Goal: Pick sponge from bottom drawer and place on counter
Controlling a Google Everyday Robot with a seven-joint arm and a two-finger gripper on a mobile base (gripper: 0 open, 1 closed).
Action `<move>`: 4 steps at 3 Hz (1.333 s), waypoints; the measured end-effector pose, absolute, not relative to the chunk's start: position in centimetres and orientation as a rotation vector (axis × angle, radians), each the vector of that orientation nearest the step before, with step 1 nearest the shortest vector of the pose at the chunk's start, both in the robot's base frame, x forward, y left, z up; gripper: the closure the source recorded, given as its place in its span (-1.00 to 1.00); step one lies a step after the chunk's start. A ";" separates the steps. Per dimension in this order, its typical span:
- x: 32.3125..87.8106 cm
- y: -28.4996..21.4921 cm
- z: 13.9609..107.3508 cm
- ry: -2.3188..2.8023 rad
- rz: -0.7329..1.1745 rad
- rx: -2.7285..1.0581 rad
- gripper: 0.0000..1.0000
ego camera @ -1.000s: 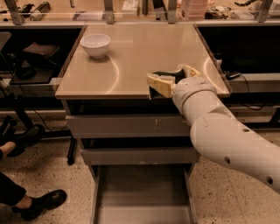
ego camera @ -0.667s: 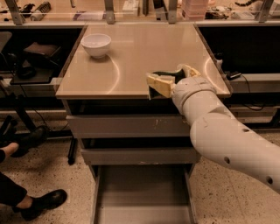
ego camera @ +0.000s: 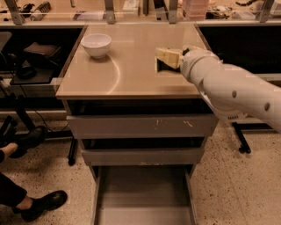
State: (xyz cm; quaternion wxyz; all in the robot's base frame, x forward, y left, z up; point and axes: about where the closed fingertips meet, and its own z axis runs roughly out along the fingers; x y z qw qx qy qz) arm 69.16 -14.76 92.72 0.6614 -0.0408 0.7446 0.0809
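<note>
Over counter (ego camera: 131, 66) right side: right gripper holding pale yellow sponge with a dark side.

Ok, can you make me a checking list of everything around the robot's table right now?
Surface: counter, tan and glossy.
Job's things: sponge, pale yellow with a dark side, held in the right gripper over the counter's right side; bottom drawer pulled open, nothing seen inside.
Clutter: white bowl at the counter's back left.
Grippers: right one over the counter's right side, holding the sponge.
Cables: thin dark cable by the floor, left.
Surroundings: cluttered shelf behind; a person's shoes lower left.
</note>
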 end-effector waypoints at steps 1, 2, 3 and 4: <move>73.7 -12.6 92.8 1.725 0.216 -0.161 1.00; 75.4 -8.5 89.4 1.812 0.258 -0.278 1.00; 74.4 -6.1 81.8 1.947 0.239 -0.396 1.00; 74.6 -6.1 82.5 1.947 0.239 -0.396 0.62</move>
